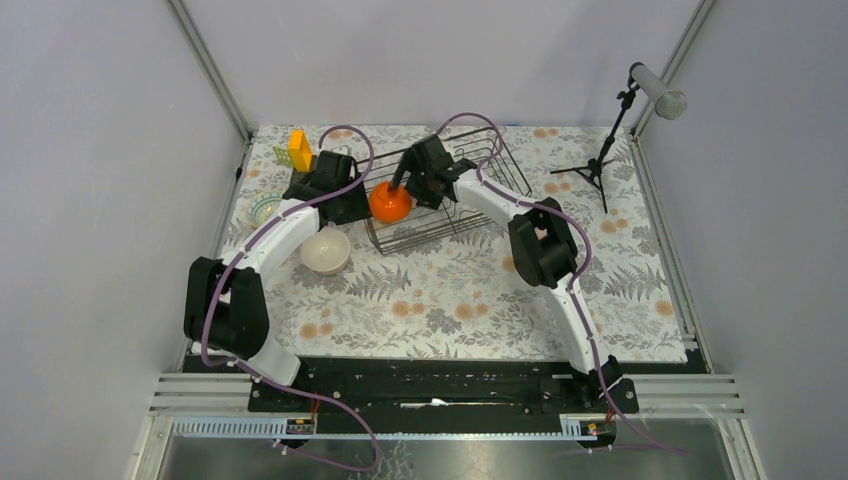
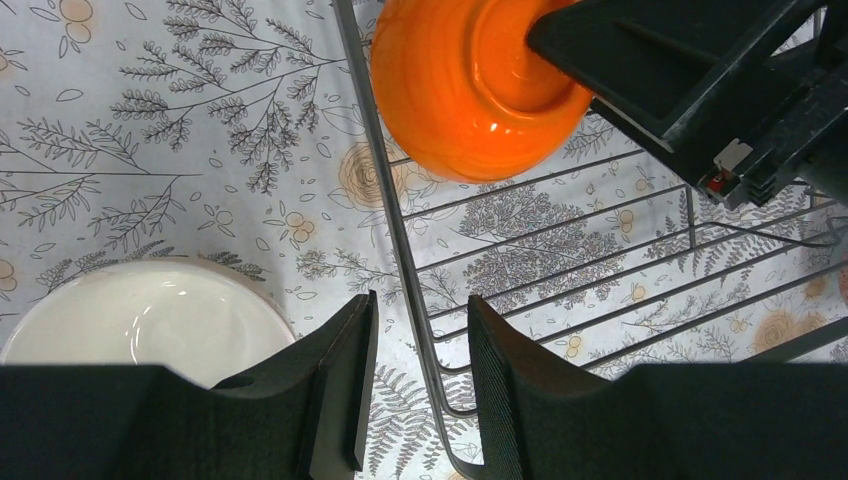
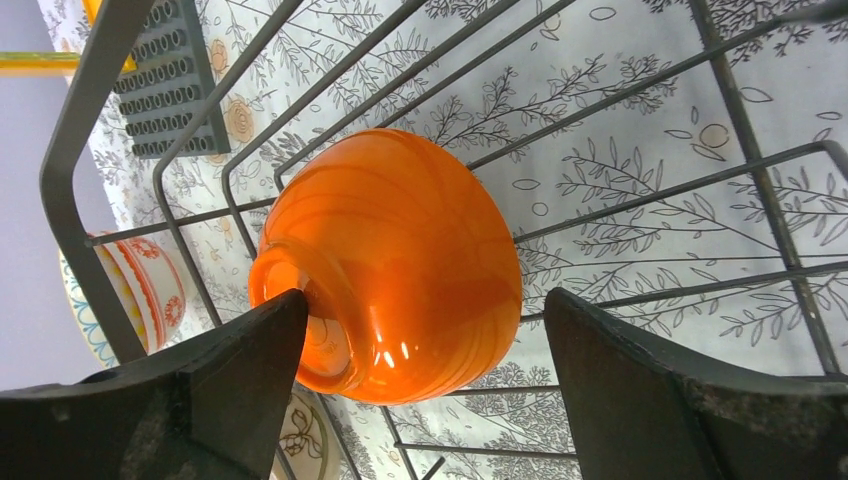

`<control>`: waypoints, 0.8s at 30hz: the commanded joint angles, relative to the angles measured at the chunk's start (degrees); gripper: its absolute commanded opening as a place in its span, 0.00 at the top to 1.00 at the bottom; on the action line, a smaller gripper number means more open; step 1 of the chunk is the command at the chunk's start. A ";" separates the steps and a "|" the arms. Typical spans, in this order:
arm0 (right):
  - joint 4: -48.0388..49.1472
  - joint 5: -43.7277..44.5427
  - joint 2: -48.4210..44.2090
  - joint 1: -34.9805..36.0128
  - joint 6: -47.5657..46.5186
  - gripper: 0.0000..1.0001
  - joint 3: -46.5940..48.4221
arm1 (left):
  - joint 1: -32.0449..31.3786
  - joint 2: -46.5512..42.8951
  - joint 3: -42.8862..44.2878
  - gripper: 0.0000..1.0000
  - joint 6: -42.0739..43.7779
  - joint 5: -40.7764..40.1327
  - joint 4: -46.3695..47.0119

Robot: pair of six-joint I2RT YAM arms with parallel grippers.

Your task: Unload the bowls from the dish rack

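The plain orange bowl (image 1: 390, 202) lies tilted, foot up, at the left end of the black wire dish rack (image 1: 470, 190). My right gripper (image 1: 406, 183) is open around this bowl (image 3: 400, 260): the left finger touches its foot ring and the right finger stands apart from it. My left gripper (image 1: 352, 207) is open and empty just left of the rack, and its fingers straddle the rack's rim wire (image 2: 400, 240) without closing on it. The orange bowl (image 2: 470, 80) shows beyond them. A cream-white bowl (image 1: 326, 250) sits upright on the table.
A white bowl with red lines (image 3: 150, 285) and a patterned one (image 1: 265, 208) stand left of the rack. A flat grey plate (image 3: 170, 90) and a yellow block (image 1: 298, 148) lie at the back left. A tripod (image 1: 600, 150) stands at the back right.
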 commanded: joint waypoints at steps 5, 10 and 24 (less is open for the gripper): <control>3.29 -1.07 0.94 0.91 2.21 0.08 -1.90 | 0.32 0.62 -0.59 0.57 0.26 3.32 0.26; 5.94 -2.02 1.11 0.91 2.07 0.06 -2.91 | 0.29 1.63 -0.07 0.58 0.12 4.62 -0.39; 15.78 -6.92 0.02 0.65 2.23 0.12 -6.94 | 0.38 1.00 0.28 0.58 0.58 3.97 -1.08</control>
